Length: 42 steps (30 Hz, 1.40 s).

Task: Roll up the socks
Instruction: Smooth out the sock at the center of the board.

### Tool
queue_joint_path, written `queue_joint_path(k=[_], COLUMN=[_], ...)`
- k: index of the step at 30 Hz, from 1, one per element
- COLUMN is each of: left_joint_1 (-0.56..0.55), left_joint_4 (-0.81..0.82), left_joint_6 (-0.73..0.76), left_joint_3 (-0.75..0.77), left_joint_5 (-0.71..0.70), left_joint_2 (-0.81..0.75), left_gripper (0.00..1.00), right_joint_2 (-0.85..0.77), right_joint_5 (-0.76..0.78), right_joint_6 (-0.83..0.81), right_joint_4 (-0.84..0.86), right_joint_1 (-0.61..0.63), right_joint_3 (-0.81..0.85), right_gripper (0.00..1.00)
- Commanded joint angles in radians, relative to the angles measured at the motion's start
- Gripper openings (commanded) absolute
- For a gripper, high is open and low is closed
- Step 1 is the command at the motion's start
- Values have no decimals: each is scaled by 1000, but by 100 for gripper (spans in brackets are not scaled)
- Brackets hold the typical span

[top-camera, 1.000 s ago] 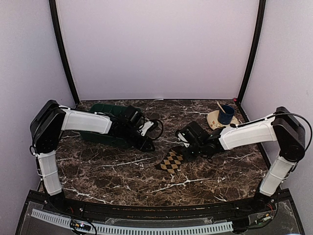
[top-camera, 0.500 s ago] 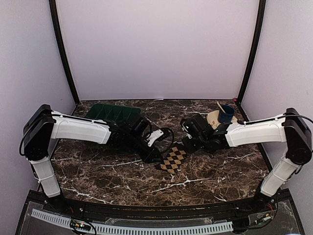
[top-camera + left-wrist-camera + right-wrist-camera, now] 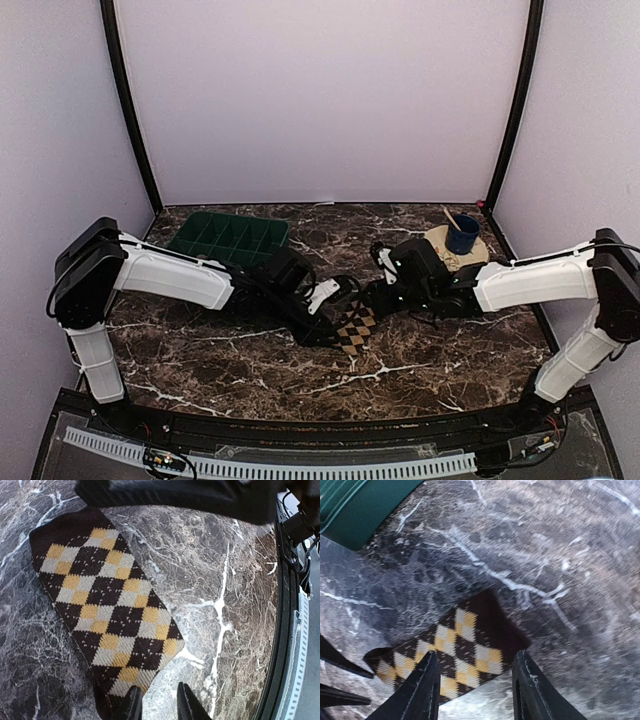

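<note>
Pale lilac walls [image 3: 320,100] close in a dark, white-veined marble counter [image 3: 200,360]. The green tray [image 3: 228,235] sits at the upper left of the overhead view, well away from the work. The only one of the socks I can find is the checkered sock [image 3: 105,610]; the plain tan one shows in none of my views. The checkered sock lies flat near the middle of the counter. Seen from above, its long axis runs on a slant from lower left to upper right, and I have one arm at each end. My left tool [image 3: 158,686] is at the lower-left end, its fingers only narrowly parted with bare marble between them and nothing pinched. In the left wrist view, one fingertip [image 3: 134,700] overlaps the hem at the bottom of the frame, and the sock runs away from it toward the upper left. My right tool [image 3: 475,654] hangs over the opposite, dark-banded end, its fingers spread wide to either side of the fabric and gripping nothing. Whether they touch it I cannot tell. Neither arm is much nearer than the other. I judge the roll has to travel along that slanted axis, so one end needs lifting while the other is pinned.
</note>
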Motion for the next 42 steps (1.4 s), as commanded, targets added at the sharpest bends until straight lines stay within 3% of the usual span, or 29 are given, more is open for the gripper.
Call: queue_joint_path(k=[1,11,24,42], left_joint_1=[-1,-1,-1,-1], left_joint_4=[104,207,165,135], left_joint_6=[-62,-114,-144,-182], left_joint_3=[-47,-53,-16,-75], left_joint_5=[-22,-48,-53,-57], left_joint_2=[-3,39,139,147], left_gripper=[27,27,26,24], right_joint_2=[15,133,270,240], right_joint_5=[-146,-290,-407,-295], right_joint_6=[146,316,435,457], right_joint_4=[226,471,672,629], right_joint_1=[-16,-50,-123,-178], right_joint_3=[-59,-121,-192,-261], right_gripper=[43,38,35,36])
